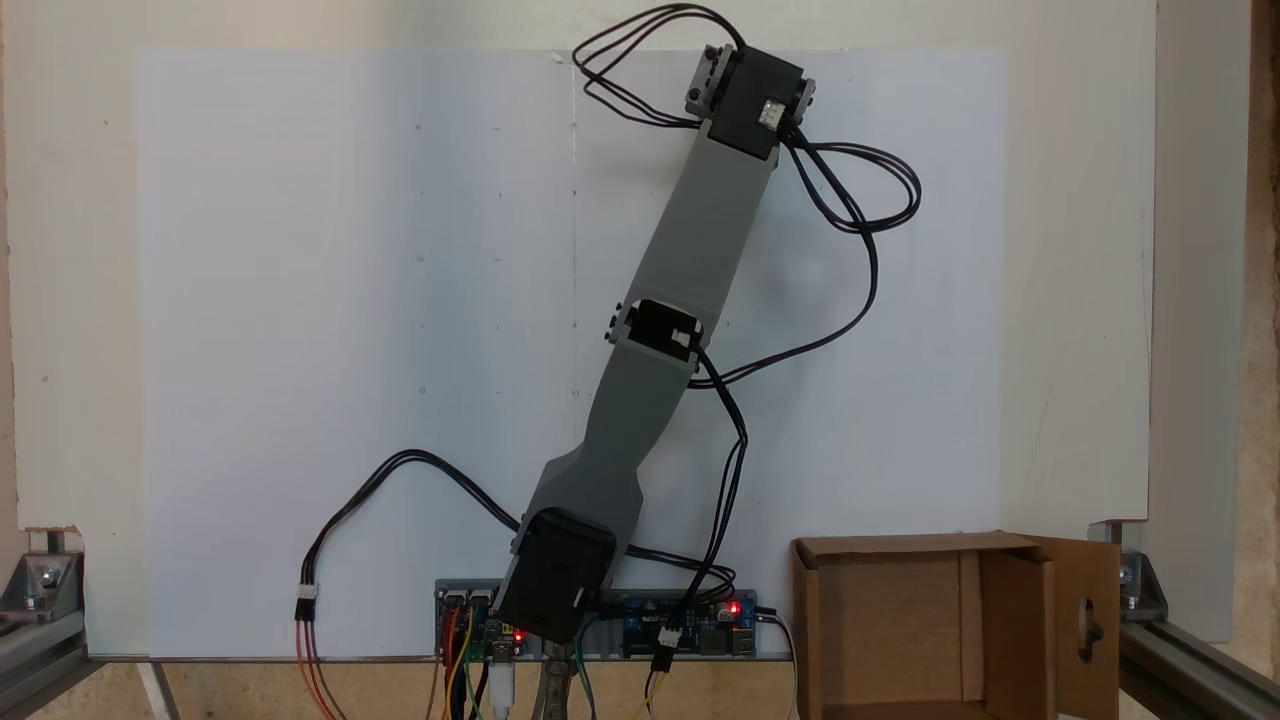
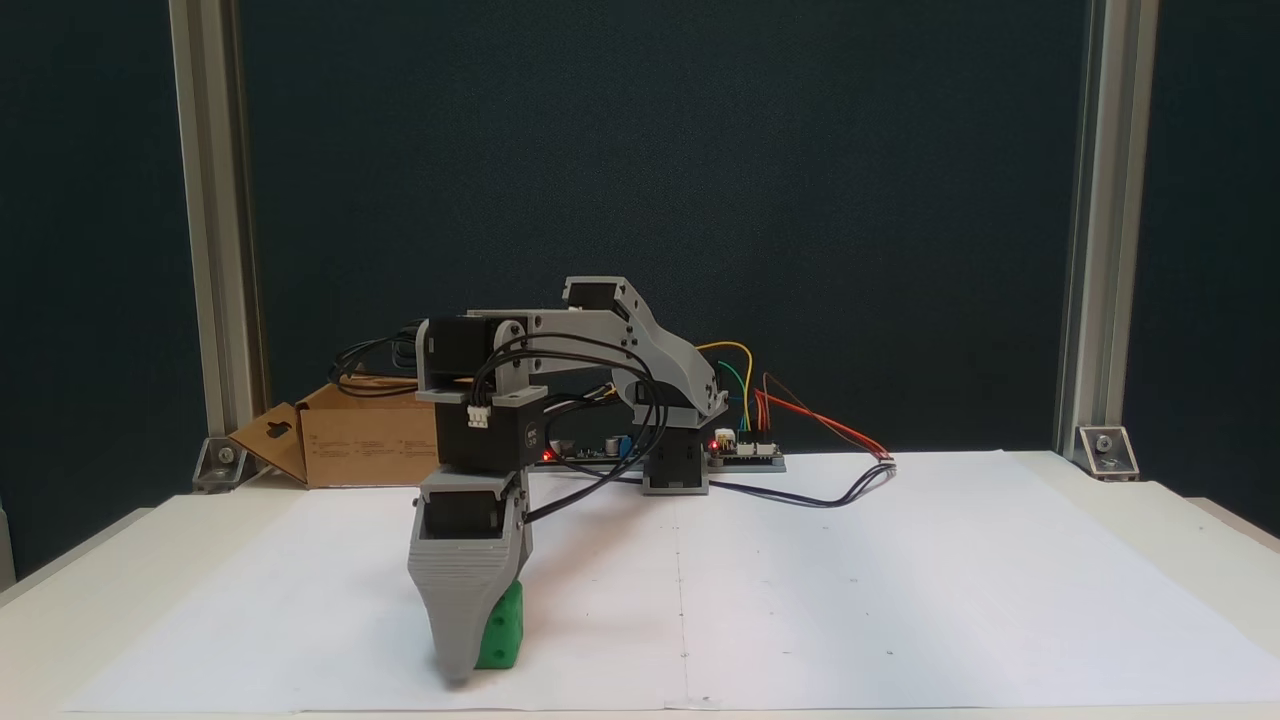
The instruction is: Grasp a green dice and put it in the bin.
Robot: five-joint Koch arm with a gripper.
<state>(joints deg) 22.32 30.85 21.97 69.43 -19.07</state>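
The green dice (image 2: 503, 628) rests on the white paper near the table's front edge, its left part covered by the wide grey jaw. My gripper (image 2: 465, 668) points straight down with its tip at the paper right beside the dice. Its jaws stand one behind the other, so the gap between them is hidden. From above, the arm reaches far across the sheet and its wrist motor (image 1: 752, 105) covers both gripper and dice. The bin (image 1: 808, 620), a brown cardboard box with a handle-hole flap, stands open beside the arm's base (image 2: 360, 440).
Control boards with coloured wires sit by the arm's base (image 1: 690, 625) (image 2: 745, 452). Black cables (image 1: 860, 200) loop loosely around the arm. Aluminium frame posts stand at the back corners (image 2: 215, 240) (image 2: 1090, 240). White paper (image 2: 900, 580) covers the table.
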